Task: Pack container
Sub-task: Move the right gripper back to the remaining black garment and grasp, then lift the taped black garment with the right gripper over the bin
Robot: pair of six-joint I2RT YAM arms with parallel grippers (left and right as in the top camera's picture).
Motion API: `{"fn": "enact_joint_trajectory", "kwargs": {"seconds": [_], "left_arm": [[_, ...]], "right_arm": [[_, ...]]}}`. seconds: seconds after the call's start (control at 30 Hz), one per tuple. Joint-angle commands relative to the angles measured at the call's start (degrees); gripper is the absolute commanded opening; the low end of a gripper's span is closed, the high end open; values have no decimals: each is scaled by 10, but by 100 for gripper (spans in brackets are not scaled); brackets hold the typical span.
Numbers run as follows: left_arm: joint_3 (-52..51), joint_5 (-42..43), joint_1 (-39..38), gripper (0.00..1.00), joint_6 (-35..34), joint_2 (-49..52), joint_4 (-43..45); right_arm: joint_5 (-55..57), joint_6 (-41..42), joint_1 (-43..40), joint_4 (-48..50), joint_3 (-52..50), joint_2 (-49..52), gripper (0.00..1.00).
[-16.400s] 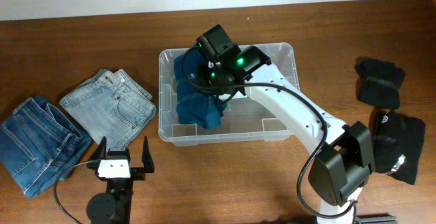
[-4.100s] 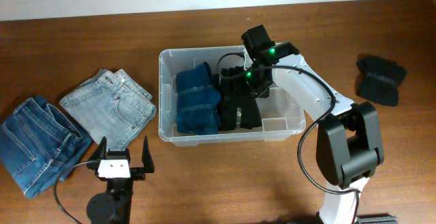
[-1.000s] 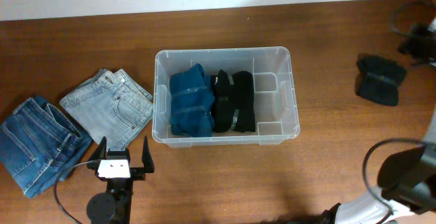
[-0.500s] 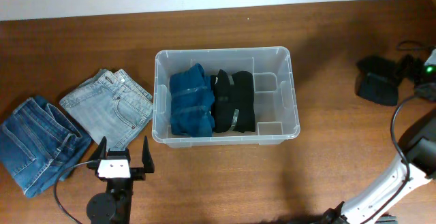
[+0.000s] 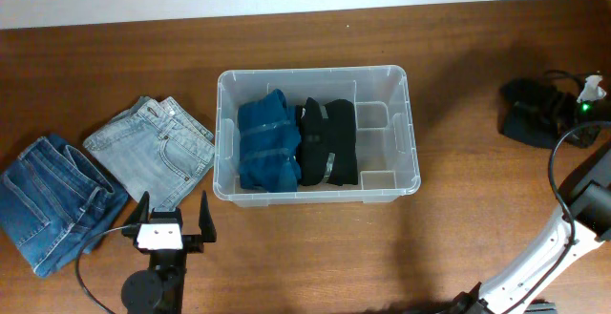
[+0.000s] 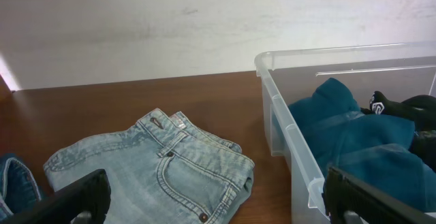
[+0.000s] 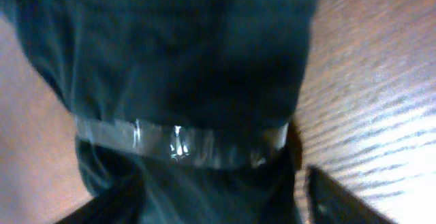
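Note:
The clear container (image 5: 313, 71) stands mid-table with a blue folded bundle (image 5: 269, 142) and a black taped bundle (image 5: 329, 142) side by side in its left half. Its far left corner shows in the left wrist view. At the far right a black folded bundle (image 5: 528, 114) lies on the wood. My right gripper (image 5: 561, 106) is down over it. Up close, that gripper (image 7: 218, 200) is open and straddles the clear-taped black bundle (image 7: 177, 67), with a sliver of wood showing beside the right finger. My left gripper (image 5: 170, 220) rests open at the front left, holding nothing.
Light blue folded jeans (image 5: 153, 152) and darker jeans (image 5: 52, 199) lie left of the container. The light pair (image 6: 157, 169) sits just ahead of the left gripper (image 6: 218, 210). The container's right part is empty. A pale wall bounds the table's far edge.
The right arm moved right from over the container and dropped onto the black bundle, its jaws now astride it. The left arm, container and jeans have not moved.

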Motion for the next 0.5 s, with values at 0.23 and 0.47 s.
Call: {"fn": "enact_joint_trajectory", "kwargs": {"seconds": [0.23,0.47], "left_arm": [[-5,0,2,99,5,-4,0],[-5,0,2,99,5,-4,0]], "right_arm": [[-9,-7,-2,-8,-3,11,34],[-47,-5,-2,-15,5,10,6]]}}
